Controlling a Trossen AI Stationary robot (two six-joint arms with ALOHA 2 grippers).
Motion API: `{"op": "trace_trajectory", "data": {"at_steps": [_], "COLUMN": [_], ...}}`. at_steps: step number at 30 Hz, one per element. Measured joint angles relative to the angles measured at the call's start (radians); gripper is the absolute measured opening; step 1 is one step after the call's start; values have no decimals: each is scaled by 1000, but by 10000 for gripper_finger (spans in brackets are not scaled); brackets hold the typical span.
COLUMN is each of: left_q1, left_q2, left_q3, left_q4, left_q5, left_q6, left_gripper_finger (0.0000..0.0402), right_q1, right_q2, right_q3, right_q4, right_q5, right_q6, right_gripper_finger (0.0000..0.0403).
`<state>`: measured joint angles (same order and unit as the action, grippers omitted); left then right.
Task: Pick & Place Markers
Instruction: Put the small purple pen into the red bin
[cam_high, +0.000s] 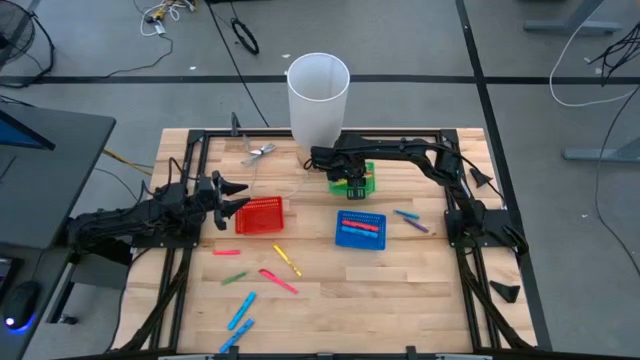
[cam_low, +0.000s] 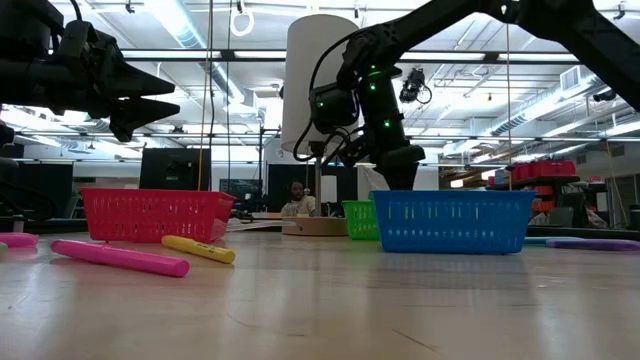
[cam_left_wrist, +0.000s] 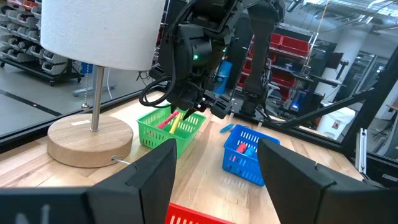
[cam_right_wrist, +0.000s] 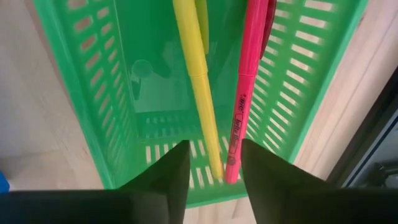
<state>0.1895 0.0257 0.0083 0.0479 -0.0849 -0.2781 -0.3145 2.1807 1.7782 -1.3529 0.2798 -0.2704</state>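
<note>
The right gripper (cam_high: 352, 186) is positioned directly above the green basket (cam_high: 366, 180), near the base of the tall white cylinder (cam_high: 318, 95). In the right wrist view its two dark fingers (cam_right_wrist: 168, 180) are seen parted by a narrow gap, with nothing held between them. Below that gap a yellow marker (cam_right_wrist: 198, 87) and a pink marker (cam_right_wrist: 244, 87) lie side by side on the floor of the green basket (cam_right_wrist: 81, 93); their near ends fall in line with the opening between the fingers, clear of both fingertips.

The left gripper (cam_high: 236, 197) is held at the left edge of the red basket (cam_high: 262, 216), raised off the table in the low view. Its fingers (cam_left_wrist: 140, 180) are spread wide and empty.

Inside the blue basket (cam_high: 360, 229) a red marker (cam_high: 362, 226) is recorded. Two further markers, one light blue (cam_high: 405, 214) and one purple (cam_high: 417, 227), lie on the table (cam_high: 330, 280) just right of that basket.

In front of the red basket, loose markers are scattered on the wood: a yellow one (cam_high: 287, 259), a pink one (cam_high: 278, 281), a red one (cam_high: 226, 252), a green one (cam_high: 235, 277) and two light blue ones (cam_high: 240, 311) nearer the front edge. All of these lie well apart from both grippers.
</note>
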Motion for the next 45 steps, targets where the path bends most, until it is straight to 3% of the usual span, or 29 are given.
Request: {"op": "trace_trajectory", "data": {"at_steps": [33,45], "left_q1": [0,0], "left_q2": [0,0], "left_q3": [0,0], "left_q4": [0,0], "left_q5": [0,0], "left_q6": [0,0], "left_gripper_finger": [232,232], "right_q1": [2,27], "right_q2": [-3,-148], "right_q3": [-1,-1], "right_q4": [16,41], "right_q5": [-1,-11], "right_q6": [0,154], "right_gripper_finger": [153,153]}}
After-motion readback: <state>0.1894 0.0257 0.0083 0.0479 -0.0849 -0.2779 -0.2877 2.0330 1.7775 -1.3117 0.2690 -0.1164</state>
